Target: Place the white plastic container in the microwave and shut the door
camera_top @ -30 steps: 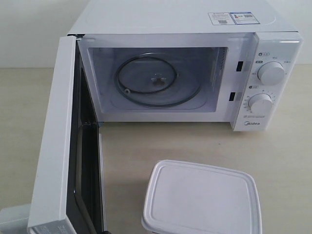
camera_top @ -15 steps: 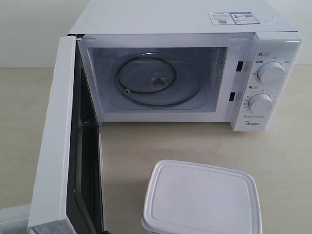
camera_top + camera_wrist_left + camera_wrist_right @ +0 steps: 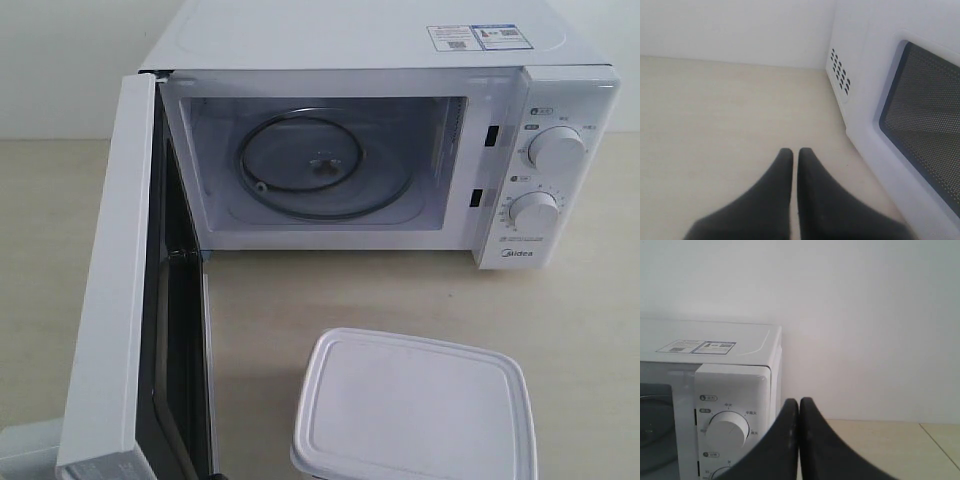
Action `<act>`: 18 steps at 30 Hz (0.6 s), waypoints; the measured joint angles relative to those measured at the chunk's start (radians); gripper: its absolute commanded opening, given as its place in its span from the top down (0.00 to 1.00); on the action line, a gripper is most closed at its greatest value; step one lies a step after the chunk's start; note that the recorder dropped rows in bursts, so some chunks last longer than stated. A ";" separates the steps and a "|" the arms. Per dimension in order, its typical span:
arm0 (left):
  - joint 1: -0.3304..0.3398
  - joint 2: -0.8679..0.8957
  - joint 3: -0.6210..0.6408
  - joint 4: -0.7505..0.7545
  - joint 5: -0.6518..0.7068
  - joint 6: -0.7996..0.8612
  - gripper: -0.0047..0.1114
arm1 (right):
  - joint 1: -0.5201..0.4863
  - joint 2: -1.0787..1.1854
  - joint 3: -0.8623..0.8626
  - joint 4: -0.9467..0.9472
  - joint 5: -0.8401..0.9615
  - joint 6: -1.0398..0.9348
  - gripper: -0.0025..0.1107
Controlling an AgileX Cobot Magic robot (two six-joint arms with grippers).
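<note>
1. Hovering over the pale wooden tabletop (image 3: 700, 110), the black two-fingered left gripper (image 3: 791, 151) is closed to a hairline slit and seems to grip nothing, just beside the white microwave door with its dark mesh window (image 3: 925, 115), which stands wide open
2. The black right gripper (image 3: 799, 401) has its tips pressed together, empty, near the white boxy Midea microwave (image 3: 735, 375)
3. The rectangular translucent-white plastic container with a flat lid (image 3: 412, 408) sits on the table before the open cavity
4. Only the right gripper has shifted, moving upward and sideways, since half a second ago

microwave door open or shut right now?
Open. The door is swung out to the left, exposing the microwave cavity and its glass turntable.
</note>
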 measured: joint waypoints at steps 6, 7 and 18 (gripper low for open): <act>0.000 0.000 0.000 0.000 0.000 0.000 0.92 | 0.000 0.000 0.000 0.000 -0.013 0.017 0.98; 0.000 0.000 0.000 0.000 0.000 0.000 0.92 | 0.000 0.000 0.000 0.000 -0.016 0.030 0.98; 0.000 0.000 0.000 0.000 0.000 0.000 0.92 | 0.000 0.000 0.000 0.005 -0.028 0.179 0.98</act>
